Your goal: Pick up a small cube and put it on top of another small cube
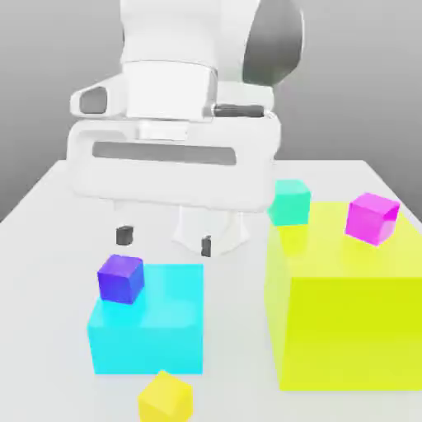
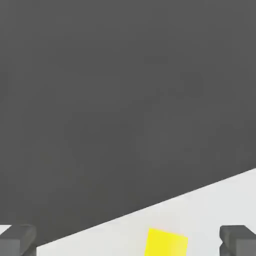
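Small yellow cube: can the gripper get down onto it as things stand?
Probably yes. The small yellow cube sits alone on the table, nothing on top, and the open gripper holds nothing.

I see bright, even, diffuse light across the white tabletop (image 1: 49, 198), with no hard highlights or glare. Shadows are faint and soft: a pale grey smudge lies under the cyan block (image 1: 148, 330) and beside the big yellow-green block (image 1: 346, 313). Colours look flat and saturated. In the hand view the background is a uniform dark grey, and the small yellow cube (image 2: 166, 243) stays evenly lit.
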You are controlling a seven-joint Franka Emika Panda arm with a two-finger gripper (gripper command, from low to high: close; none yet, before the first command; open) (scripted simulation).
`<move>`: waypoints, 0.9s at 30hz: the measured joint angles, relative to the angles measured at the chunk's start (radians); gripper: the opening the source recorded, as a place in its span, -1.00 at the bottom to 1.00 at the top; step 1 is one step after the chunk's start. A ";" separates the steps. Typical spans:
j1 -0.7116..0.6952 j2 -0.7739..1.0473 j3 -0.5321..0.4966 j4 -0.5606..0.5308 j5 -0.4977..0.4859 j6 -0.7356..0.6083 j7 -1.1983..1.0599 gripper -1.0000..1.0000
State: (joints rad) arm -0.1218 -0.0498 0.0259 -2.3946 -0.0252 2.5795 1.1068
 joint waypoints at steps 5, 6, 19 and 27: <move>-0.009 0.181 -0.011 -0.023 0.005 0.068 0.066 0.00; -0.010 0.217 -0.014 -0.027 0.009 0.081 0.077 0.00; -0.011 0.487 -0.021 -0.006 0.018 0.260 0.108 -1.00; -0.003 0.252 0.001 -0.054 0.004 0.071 0.055 -1.00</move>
State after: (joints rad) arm -0.1244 0.2017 0.0271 -2.4483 -0.0208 2.6506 1.1614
